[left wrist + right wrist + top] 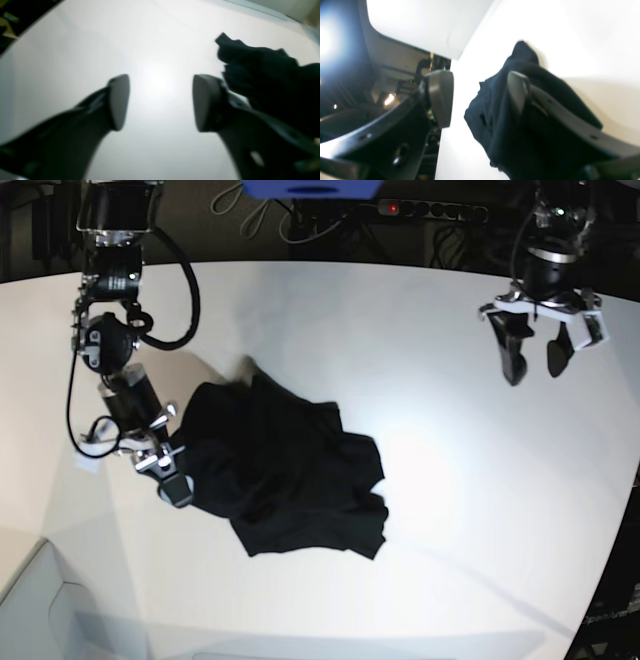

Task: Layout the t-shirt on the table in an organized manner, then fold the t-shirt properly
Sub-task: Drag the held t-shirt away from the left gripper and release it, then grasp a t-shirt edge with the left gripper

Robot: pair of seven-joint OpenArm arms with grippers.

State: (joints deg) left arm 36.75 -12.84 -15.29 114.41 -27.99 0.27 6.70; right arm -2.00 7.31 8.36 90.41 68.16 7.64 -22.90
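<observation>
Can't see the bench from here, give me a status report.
Left gripper open, empty, off the table. Right gripper open at the crumpled t-shirt. Nothing in the way.

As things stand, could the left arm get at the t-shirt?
Probably yes, though not at once. The left gripper hangs open above bare table, well apart from the crumpled t-shirt. Nothing lies between them; the right gripper is at the shirt's far edge.

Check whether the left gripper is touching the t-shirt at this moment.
Apart. The base view shows the left gripper off by itself, with bare table between it and the crumpled t-shirt; its wrist view shows only white tabletop between the open jaws.
</observation>
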